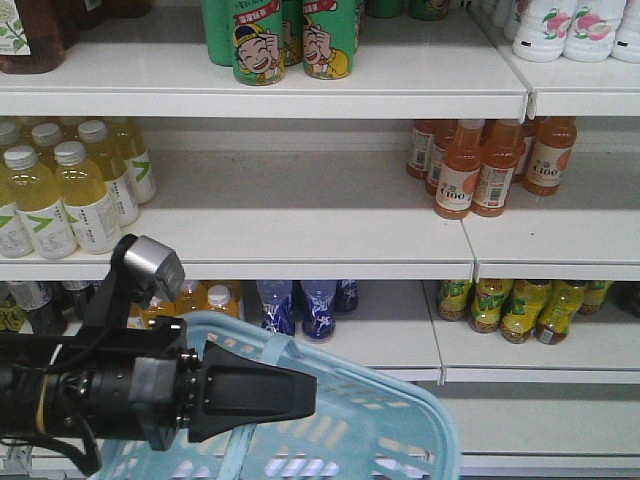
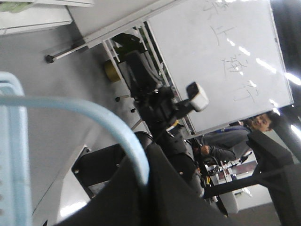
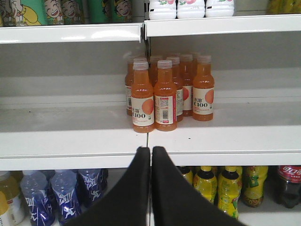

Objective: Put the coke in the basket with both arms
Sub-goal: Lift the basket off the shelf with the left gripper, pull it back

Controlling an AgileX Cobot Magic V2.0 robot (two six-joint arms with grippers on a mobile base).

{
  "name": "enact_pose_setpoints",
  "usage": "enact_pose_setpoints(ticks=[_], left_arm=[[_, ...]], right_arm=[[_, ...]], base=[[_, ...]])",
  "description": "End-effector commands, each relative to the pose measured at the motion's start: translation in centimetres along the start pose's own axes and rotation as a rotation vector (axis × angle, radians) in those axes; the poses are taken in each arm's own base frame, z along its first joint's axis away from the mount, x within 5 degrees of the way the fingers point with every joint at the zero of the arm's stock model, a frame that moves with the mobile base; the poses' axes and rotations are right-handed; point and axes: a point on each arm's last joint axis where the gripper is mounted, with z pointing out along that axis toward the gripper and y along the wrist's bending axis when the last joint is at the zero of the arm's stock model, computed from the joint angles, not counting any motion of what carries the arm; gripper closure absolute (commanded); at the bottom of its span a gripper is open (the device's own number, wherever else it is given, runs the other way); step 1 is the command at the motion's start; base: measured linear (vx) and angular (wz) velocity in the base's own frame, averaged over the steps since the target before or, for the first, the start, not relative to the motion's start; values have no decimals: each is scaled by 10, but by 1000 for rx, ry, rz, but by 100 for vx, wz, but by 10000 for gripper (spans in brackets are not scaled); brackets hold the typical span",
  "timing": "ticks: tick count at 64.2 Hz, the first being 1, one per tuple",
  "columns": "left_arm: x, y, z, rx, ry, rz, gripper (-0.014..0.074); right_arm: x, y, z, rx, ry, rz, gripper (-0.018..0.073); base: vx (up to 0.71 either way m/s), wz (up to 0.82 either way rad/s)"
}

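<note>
White shop shelving (image 1: 300, 240) fills the background, three tiers deep; the coke is a dark bottle with a red label (image 3: 288, 186) on the lowest tier, at the far right of the right wrist view.

The basket (image 1: 400, 420) sits low in the front view, light blue, its walls cut with rows of slots; the part of its inside that shows is bare slotted wall, and the rest is hidden behind the left arm (image 1: 90, 395). The left gripper (image 1: 305, 385) points right across the basket; in the left wrist view its fingers (image 2: 164, 197) are closed around the curved blue handle (image 2: 94, 113).

The right gripper (image 3: 151, 153) faces the shelves with its fingers pressed together, holding nothing.

Top tier: green cartoon-face cans (image 1: 258, 45) and white bottles with pink prints (image 1: 570, 25); middle tier: yellow drinks (image 1: 60, 195) at the left, orange C100 bottles (image 1: 480, 165) well apart at the right; lowest tier: blue-purple bottles (image 1: 300, 305) and yellow-green bottles (image 1: 520, 305).
</note>
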Motion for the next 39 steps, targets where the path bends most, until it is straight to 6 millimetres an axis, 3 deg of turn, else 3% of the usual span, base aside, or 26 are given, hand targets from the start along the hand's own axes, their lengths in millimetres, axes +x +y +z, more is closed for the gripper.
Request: enact_pose_setpoints(ticks=[1, 21, 39], left_arm=[[9, -46, -7, 257, 38, 73, 604], [0, -66, -15, 336, -133, 120, 604], [0, -68, -13, 352, -143, 105, 604]], right_arm=[[-5, 0, -1, 3, -76, -3, 564], [-5, 0, -1, 3, -77, -3, 564], [-5, 0, -1, 3, -77, -3, 564]], base=[[0, 0], [0, 0], [0, 0]])
